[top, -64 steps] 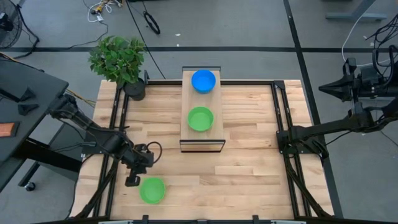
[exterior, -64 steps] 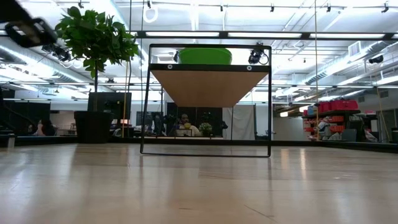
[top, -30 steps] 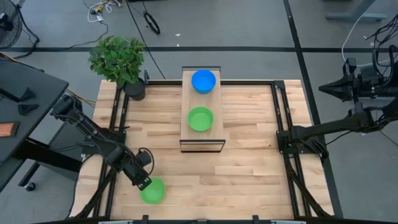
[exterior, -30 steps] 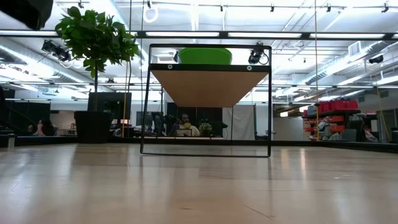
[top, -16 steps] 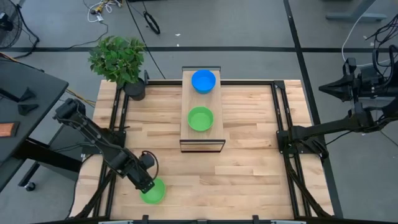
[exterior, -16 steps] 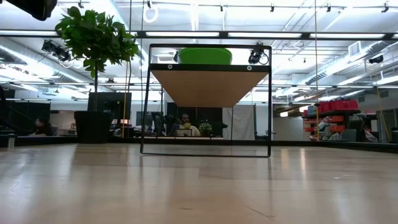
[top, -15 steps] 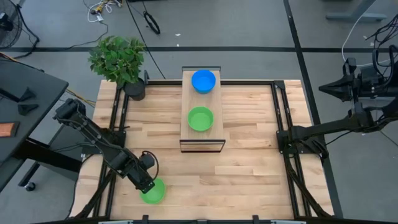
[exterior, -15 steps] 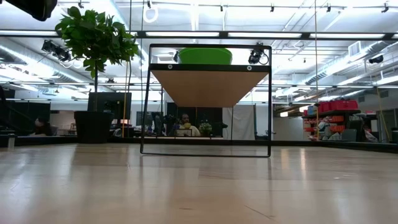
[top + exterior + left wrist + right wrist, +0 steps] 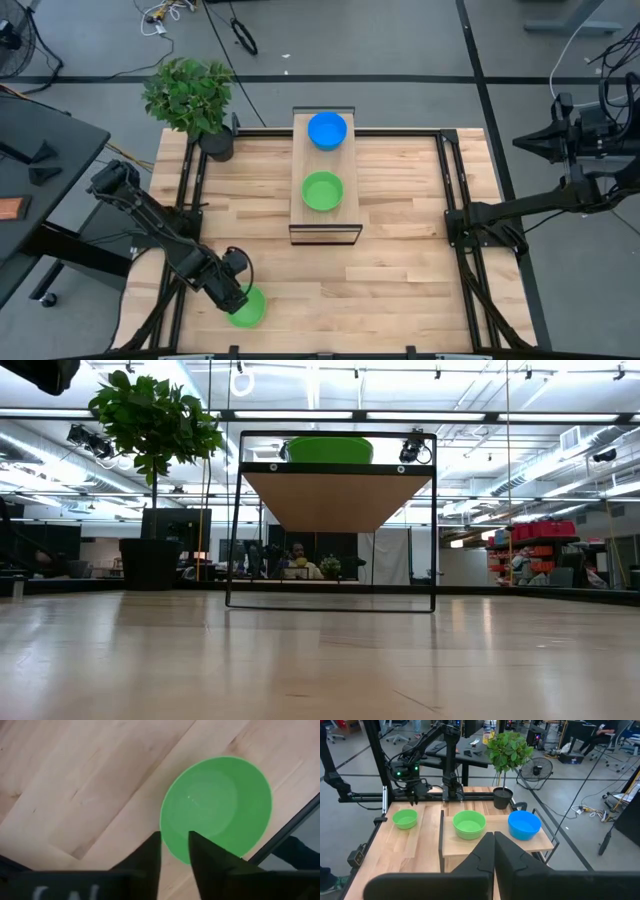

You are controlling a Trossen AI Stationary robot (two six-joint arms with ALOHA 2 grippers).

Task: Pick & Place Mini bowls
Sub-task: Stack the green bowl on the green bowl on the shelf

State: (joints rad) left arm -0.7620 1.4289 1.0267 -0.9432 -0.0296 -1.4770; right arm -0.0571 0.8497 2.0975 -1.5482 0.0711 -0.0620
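Observation:
A green mini bowl (image 9: 249, 308) rests on its base on the table near the near-left corner; it also shows in the left wrist view (image 9: 217, 807) and the right wrist view (image 9: 405, 818). My left gripper (image 9: 237, 298) is over the bowl's left rim, pointing down and open. In the left wrist view (image 9: 174, 845), one finger stands over the bowl's inside and one outside it. A second green bowl (image 9: 322, 191) and a blue bowl (image 9: 327, 130) sit on a raised wooden shelf (image 9: 340, 222). My right gripper (image 9: 493, 840) is shut and empty at the table's right edge. My left gripper comes at the green bowl from above, its fingers (image 9: 150, 851) on either side of the rim (image 9: 165, 840) on the bowl's left side. I cannot tell whether they touch the rim. The bowl sits flat on the table.
A potted leafy plant (image 9: 190, 95) stands at the far left corner. The shelf's black wire frame (image 9: 432, 520) rises in the table's middle. Black rails (image 9: 185, 200) run along the left and right sides. Bare wood lies between the shelf and the near edge.
My left gripper has moved a little toward the table's near edge and is over the green bowl's left rim. The bowl has stayed in place.

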